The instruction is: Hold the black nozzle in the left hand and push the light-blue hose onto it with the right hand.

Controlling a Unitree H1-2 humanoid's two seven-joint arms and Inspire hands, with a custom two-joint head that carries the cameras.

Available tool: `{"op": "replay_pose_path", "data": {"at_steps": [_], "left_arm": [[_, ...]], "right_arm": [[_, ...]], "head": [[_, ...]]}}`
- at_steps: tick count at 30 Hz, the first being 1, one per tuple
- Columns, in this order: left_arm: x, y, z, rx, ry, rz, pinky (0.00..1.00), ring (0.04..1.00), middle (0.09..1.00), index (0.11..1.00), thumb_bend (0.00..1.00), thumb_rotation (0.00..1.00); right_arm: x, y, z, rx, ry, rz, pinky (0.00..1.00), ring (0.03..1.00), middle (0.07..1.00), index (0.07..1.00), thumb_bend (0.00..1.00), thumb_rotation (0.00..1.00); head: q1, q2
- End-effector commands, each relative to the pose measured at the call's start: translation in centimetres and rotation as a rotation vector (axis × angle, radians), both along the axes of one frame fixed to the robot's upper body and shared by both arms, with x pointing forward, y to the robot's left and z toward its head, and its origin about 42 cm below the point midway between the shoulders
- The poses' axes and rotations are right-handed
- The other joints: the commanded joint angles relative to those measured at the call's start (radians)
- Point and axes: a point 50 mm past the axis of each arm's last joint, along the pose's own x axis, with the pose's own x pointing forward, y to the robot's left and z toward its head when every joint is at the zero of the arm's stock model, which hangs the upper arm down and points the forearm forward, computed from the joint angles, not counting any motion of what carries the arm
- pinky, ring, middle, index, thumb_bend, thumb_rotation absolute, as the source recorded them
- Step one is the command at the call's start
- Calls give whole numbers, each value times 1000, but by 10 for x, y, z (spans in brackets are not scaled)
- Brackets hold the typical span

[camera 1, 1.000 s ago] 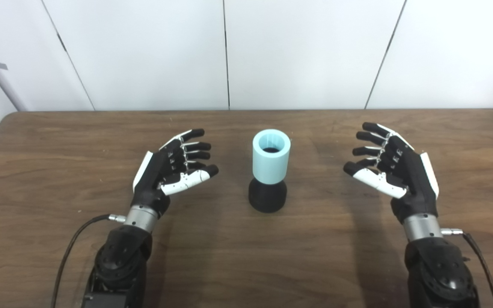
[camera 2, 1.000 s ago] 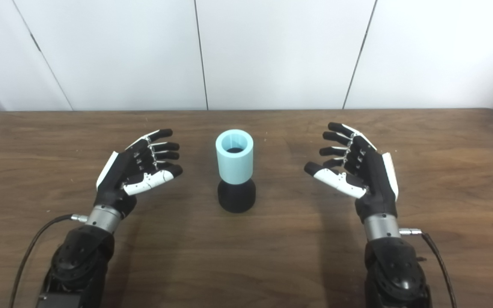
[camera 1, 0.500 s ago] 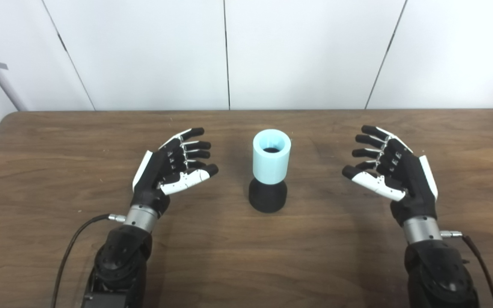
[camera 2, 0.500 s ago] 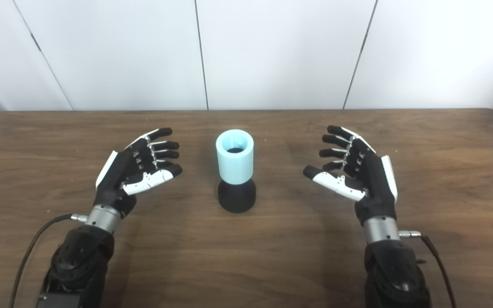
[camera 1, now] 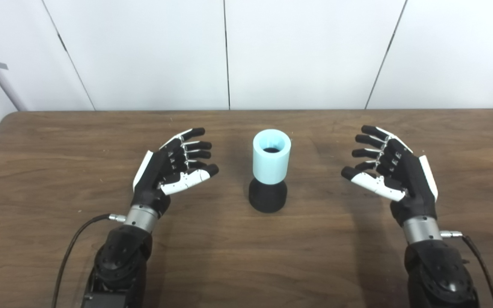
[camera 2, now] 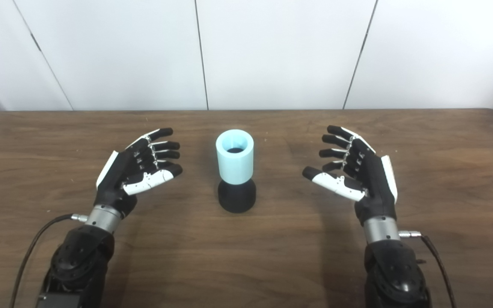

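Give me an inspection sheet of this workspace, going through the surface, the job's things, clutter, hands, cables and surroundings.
Surface: dark wooden table, faint specks near its middle.
Job's things: light-blue hose stands upright on the black nozzle at the table's centre; neither is held.
Clutter: nothing seen.
Hands: left hand open, left of the stack, apart from it; right hand open, right of the stack, apart from it.
Cables: black cable leaves the left wrist; another cable leaves the right wrist.
Surroundings: white wall panels behind the table.
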Motion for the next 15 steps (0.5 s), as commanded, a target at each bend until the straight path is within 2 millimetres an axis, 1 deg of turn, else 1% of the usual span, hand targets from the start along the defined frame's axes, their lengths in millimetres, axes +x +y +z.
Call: {"op": "replay_pose_path", "data": {"at_steps": [1, 15], "left_arm": [[3, -1, 17, 5, -81, -15, 554, 659, 668, 715, 659, 160], [4, 0, 17, 12, -91, -23, 553, 658, 668, 715, 668, 170]], "right_arm": [[2, 1, 17, -11, -77, 11, 476, 629, 729, 750, 690, 187], [1, 1, 18, 1, -81, 14, 469, 629, 729, 750, 694, 172]], "head": [[0, 1], [0, 1]]}}
